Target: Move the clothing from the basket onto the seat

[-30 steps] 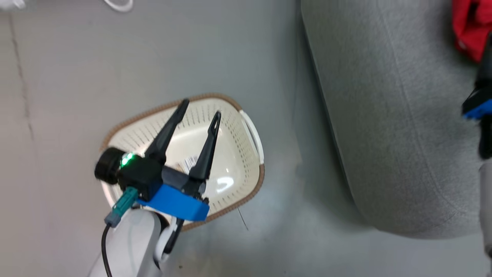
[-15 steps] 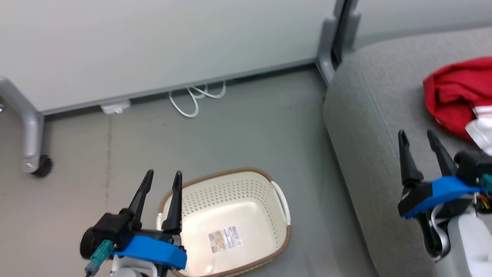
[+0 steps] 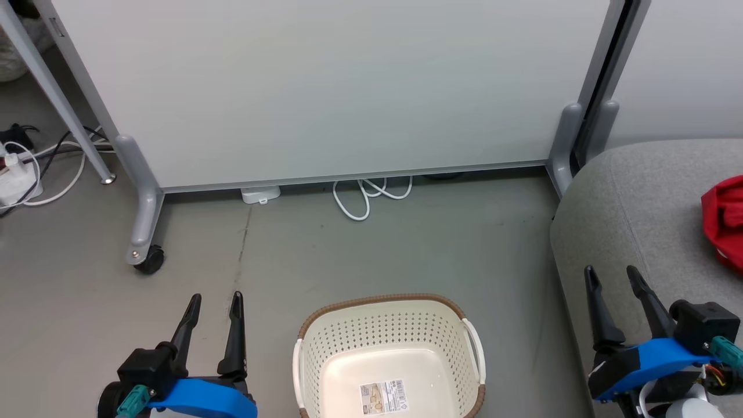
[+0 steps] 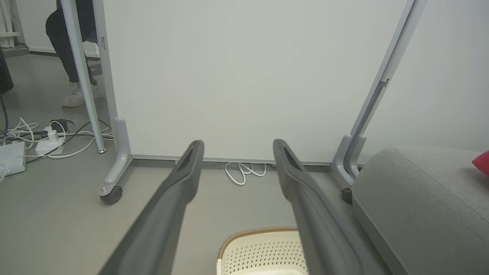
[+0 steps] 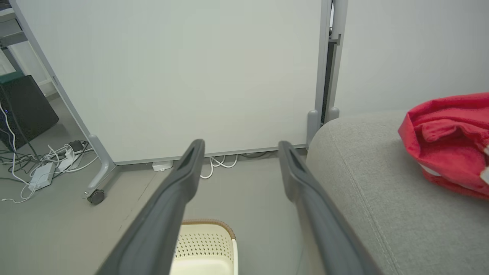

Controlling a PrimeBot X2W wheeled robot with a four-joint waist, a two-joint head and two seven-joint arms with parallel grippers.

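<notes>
A: The right claw (image 3: pixel 610 270) hangs by the seat's (image 3: pixel 633 197) edge, fingers spread, holding nothing. The left claw (image 3: pixel 217 296) is the same, left of the basket (image 3: pixel 383 302).
B: And the clothing (image 3: pixel 724 223)?
A: It's on the seat, beyond and right of the right claw, so that arm is nearer. The basket looks empty.
B: Its label (image 3: pixel 383 397)?
A: Too small to read.

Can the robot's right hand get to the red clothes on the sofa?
Probably yes: the open right gripper hovers by the seat, with nothing but bare cushion between it and the clothing.
</notes>
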